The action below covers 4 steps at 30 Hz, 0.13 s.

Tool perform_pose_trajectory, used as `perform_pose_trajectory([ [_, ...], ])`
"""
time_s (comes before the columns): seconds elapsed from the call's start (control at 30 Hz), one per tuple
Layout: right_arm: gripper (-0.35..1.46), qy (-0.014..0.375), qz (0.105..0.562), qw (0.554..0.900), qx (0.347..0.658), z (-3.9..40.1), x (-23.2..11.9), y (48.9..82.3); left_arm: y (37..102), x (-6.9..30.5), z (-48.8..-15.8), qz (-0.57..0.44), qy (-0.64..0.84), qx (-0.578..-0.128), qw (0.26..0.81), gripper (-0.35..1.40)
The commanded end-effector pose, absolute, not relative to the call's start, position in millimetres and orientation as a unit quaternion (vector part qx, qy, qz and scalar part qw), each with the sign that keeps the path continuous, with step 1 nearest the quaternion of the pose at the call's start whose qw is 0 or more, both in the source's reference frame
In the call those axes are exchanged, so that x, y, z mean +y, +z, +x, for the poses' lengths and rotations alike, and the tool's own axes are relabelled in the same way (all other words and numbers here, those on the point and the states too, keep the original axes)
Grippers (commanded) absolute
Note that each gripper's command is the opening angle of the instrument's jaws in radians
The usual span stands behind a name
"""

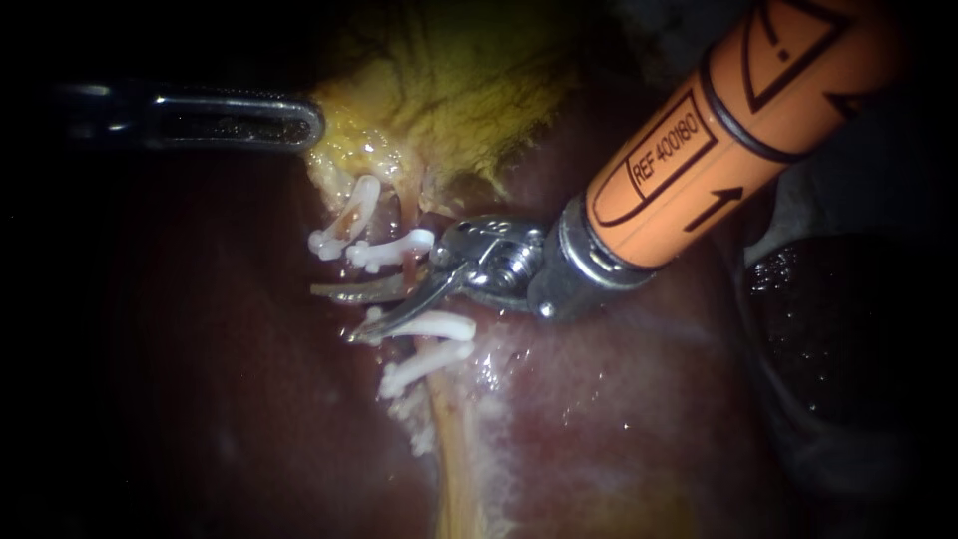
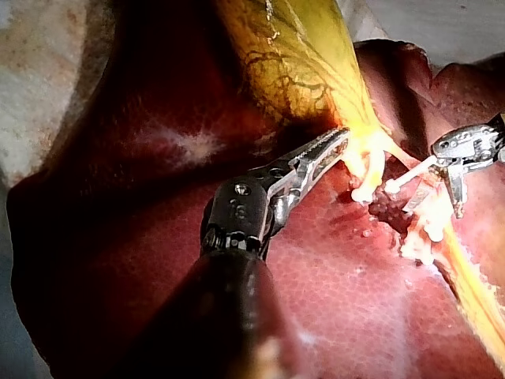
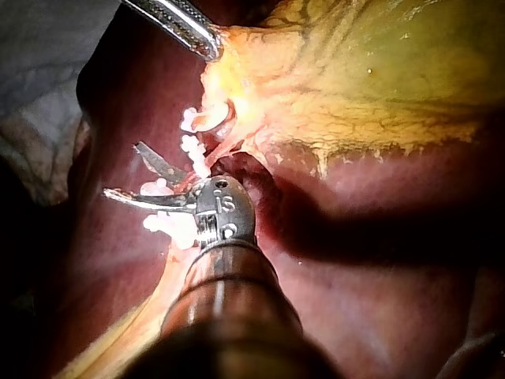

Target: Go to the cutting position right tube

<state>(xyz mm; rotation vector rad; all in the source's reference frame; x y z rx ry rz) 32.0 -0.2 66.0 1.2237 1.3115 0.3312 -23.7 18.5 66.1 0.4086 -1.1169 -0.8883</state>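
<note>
My right instrument (image 1: 334,312) comes in on an orange shaft from the upper right, its two thin blades open. The reddish right tube (image 1: 408,235) runs down from the gallbladder (image 1: 459,90) and passes between the blades close to their hinge. White clips (image 1: 391,250) sit on it above the blades and more clips (image 1: 434,326) below. Another clip (image 1: 346,215) sits on the stub of the left tube. My left instrument (image 1: 304,122) is shut on the gallbladder's yellow edge. The right wrist view shows the open blades (image 3: 122,170) among the clips (image 3: 193,146).
Dark red liver (image 1: 619,399) lies all around and under the tubes. A glossy dark mass (image 1: 818,329) sits at the right edge. Pale cloth (image 2: 39,63) borders the liver beyond my left instrument (image 2: 335,146).
</note>
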Motion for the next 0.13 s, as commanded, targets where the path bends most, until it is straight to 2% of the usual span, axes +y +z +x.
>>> perform_pose_trajectory([
  [0.03, 0.86, 0.145, 0.529, 0.613, 0.569, 31.9, -0.2, 66.1, 66.1, 18.5, -23.7, 0.186, -0.404, -0.509, 0.737, -0.35],
  [0.13, 0.88, 0.145, 0.529, 0.613, 0.569, 31.9, -0.2, 66.1, 66.1, 18.5, -23.7, 0.186, -0.404, -0.509, 0.737, -0.35],
])
